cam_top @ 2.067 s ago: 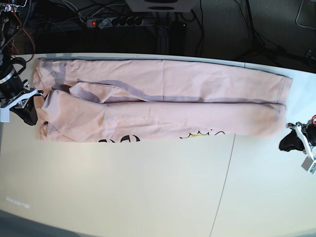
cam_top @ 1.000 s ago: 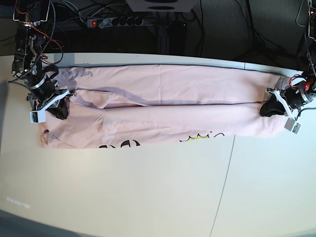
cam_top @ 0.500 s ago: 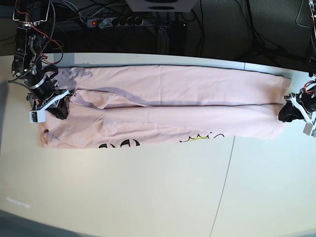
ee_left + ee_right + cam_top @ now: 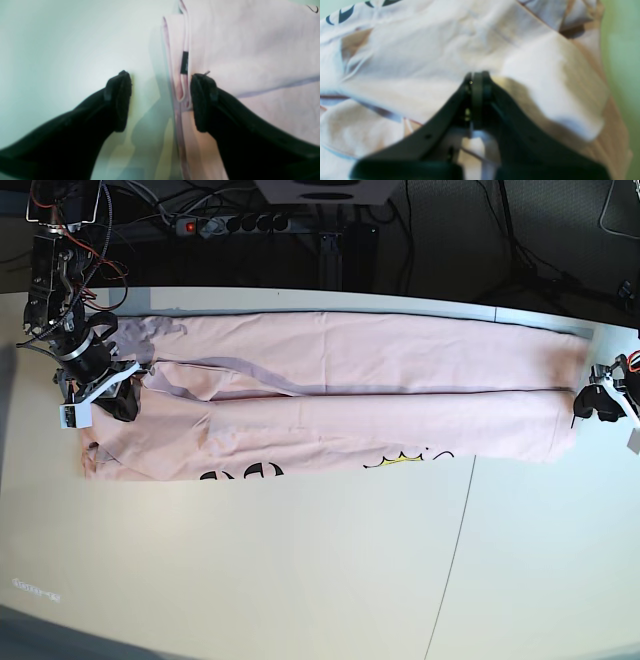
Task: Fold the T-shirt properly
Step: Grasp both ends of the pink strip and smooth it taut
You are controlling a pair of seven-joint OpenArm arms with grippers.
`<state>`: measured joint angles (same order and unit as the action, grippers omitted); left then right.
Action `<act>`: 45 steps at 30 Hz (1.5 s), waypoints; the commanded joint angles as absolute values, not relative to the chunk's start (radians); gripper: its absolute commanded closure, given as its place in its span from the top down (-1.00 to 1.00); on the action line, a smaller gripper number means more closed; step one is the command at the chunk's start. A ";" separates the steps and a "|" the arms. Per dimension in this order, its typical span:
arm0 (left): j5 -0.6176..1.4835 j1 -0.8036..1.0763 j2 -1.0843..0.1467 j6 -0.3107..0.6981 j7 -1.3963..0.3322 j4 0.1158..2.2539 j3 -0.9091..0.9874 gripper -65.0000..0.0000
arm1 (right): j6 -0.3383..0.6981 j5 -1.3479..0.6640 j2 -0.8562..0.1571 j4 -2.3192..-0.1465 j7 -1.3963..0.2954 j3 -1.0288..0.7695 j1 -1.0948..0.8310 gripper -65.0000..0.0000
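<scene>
The pale pink T-shirt (image 4: 350, 380) lies folded into a long band across the back of the table, with black lettering and a yellow-black graphic along its near edge. My left gripper (image 4: 588, 404) is at its right end, open. In the left wrist view the left gripper (image 4: 161, 100) straddles the hem of the T-shirt (image 4: 250, 50), one finger over cloth and one over bare table. My right gripper (image 4: 122, 402) rests on the shirt's left end. In the right wrist view the right gripper (image 4: 477, 83) is shut, and the T-shirt (image 4: 420, 50) puckers at its tips.
The white table (image 4: 300, 580) has a thin seam (image 4: 455, 560) running from the shirt to the front edge. Behind the table's back edge lie a power strip (image 4: 230, 223) and cables. A small black label (image 4: 185, 62) sits on the hem.
My left gripper moved to the shirt's right end, then opened. The right arm has moved down and a little sideways.
</scene>
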<state>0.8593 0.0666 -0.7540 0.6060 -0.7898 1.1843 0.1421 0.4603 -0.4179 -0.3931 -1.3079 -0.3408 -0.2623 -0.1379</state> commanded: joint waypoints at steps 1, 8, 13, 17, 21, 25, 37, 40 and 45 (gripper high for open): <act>0.885 0.053 -0.782 0.591 -0.797 1.196 0.152 0.25 | 0.531 -0.385 -0.407 -1.305 -0.393 -0.266 -0.142 -1.00; 0.970 0.054 -0.781 0.592 -0.873 1.195 0.152 0.25 | 0.531 -0.385 -0.407 -1.305 -0.392 -0.266 -0.142 -1.00; 0.995 0.056 -0.780 0.592 -0.873 1.190 0.150 0.25 | 0.530 -0.385 -0.407 -1.305 -0.392 -0.266 -0.141 -1.00; 0.991 0.056 -0.775 0.592 -0.873 1.155 0.150 0.25 | 0.530 -0.385 -0.407 -1.305 -0.392 -0.266 -0.142 -1.00; 0.992 0.056 -0.758 0.592 -0.873 1.122 0.150 0.25 | 0.531 -0.385 -0.407 -1.305 -0.392 -0.266 -0.141 -1.00; 0.992 0.056 -0.730 0.592 -0.875 1.110 0.150 0.25 | 0.531 -0.385 -0.407 -1.305 -0.393 -0.266 -0.141 -1.00; 1.009 0.090 -0.696 0.595 -0.940 1.110 0.147 0.25 | 0.531 -0.385 -0.407 -1.305 -0.392 -0.266 -0.141 -1.00; 1.006 0.119 -0.696 0.595 -0.948 1.111 0.145 0.25 | 0.531 -0.385 -0.407 -1.305 -0.392 -0.266 -0.141 -1.00; 1.007 0.121 -0.695 0.594 -0.973 1.111 0.077 0.25 | 0.530 -0.390 -0.407 -1.305 -0.392 -0.266 -0.141 -1.00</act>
